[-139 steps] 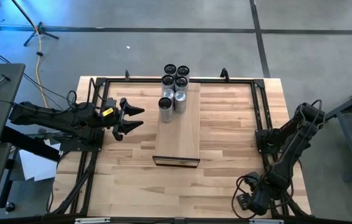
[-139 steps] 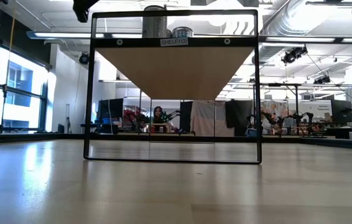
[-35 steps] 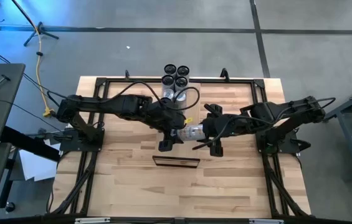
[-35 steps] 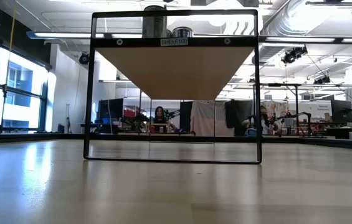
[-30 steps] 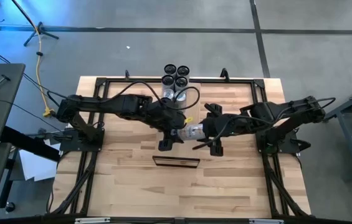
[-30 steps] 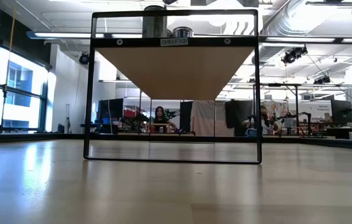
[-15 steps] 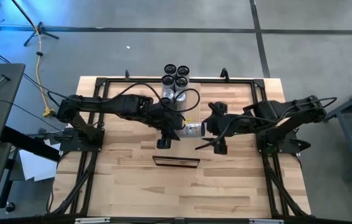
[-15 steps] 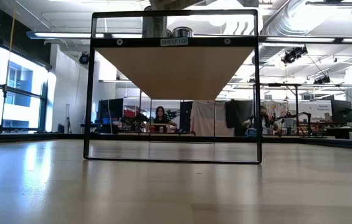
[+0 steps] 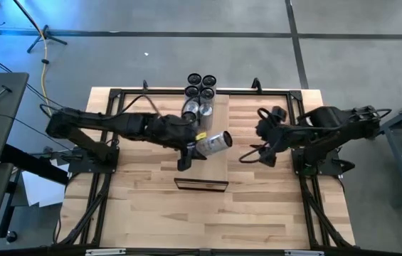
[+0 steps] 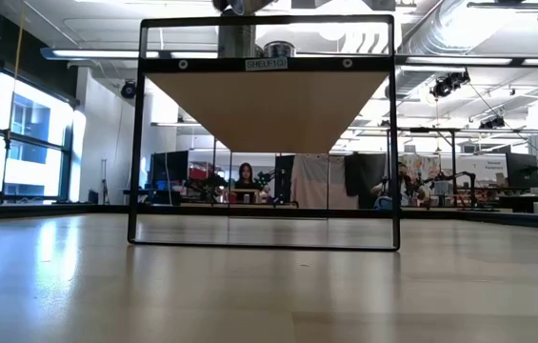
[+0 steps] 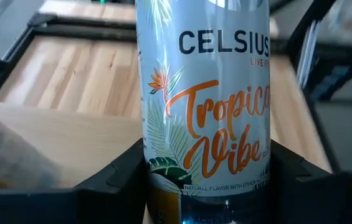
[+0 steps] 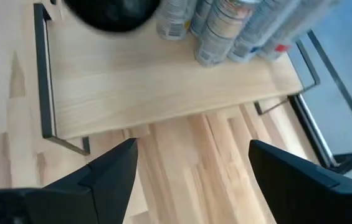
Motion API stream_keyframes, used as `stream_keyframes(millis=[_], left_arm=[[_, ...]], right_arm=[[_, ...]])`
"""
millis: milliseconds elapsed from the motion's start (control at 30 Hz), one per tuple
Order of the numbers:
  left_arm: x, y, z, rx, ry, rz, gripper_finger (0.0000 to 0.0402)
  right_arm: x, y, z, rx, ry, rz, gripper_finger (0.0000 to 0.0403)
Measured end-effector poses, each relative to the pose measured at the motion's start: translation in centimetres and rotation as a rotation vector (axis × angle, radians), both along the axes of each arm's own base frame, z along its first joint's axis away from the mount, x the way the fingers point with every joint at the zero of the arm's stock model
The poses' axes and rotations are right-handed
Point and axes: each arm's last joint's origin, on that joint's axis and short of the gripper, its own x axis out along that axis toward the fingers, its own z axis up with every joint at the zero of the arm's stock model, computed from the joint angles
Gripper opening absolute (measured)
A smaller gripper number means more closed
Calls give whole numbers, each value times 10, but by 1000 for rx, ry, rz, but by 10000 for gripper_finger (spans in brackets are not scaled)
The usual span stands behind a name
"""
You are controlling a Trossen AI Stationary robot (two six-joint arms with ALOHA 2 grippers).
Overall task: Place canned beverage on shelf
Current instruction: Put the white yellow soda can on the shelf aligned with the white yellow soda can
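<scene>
Nearest the camera, the pale raised wooden shelf (image 9: 204, 153) runs down the middle of the butcher-block tabletop (image 9: 144, 206), its black-framed short end facing front. Over its near half, the left gripper (image 9: 196, 151) clamps the silver Celsius beverage can (image 9: 213, 143), tilted on its side above the board. Off to the right, the right gripper (image 9: 256, 153) hangs empty, fingers (image 12: 110, 171) spread wide. At the far end, a cluster of upright cans (image 9: 201, 89) crowds the shelf's back edge.

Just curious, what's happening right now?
Left gripper jaws clamped on can over shelf. Right gripper jaws open, empty, beside shelf. Nothing blocking.
</scene>
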Motion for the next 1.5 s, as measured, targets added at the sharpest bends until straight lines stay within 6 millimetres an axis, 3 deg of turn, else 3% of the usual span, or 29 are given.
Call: stream_keyframes(millis=[200, 300, 433, 733, 1033, 1500], left_arm=[[-15, -8, -23, -154, -314, 54, 189], [-16, -14, -37, -186, -494, 67, 189], [-18, -21, -55, -192, -581, 83, 189], [-23, -39, -60, -34, -547, 21, 192], [-12, -44, -81, 34, -465, 71, 194], [4, -44, -101, 49, -451, 82, 195]], right_arm=[[-16, 2, -9, 25, -133, -98, 293], [-10, 4, -16, 55, -229, -99, 293], [4, 11, -29, 100, -312, -62, 293], [16, 15, -43, 130, -364, -39, 293], [28, 20, -42, 174, -455, -30, 287], [42, 26, -58, 167, -369, -9, 183]])
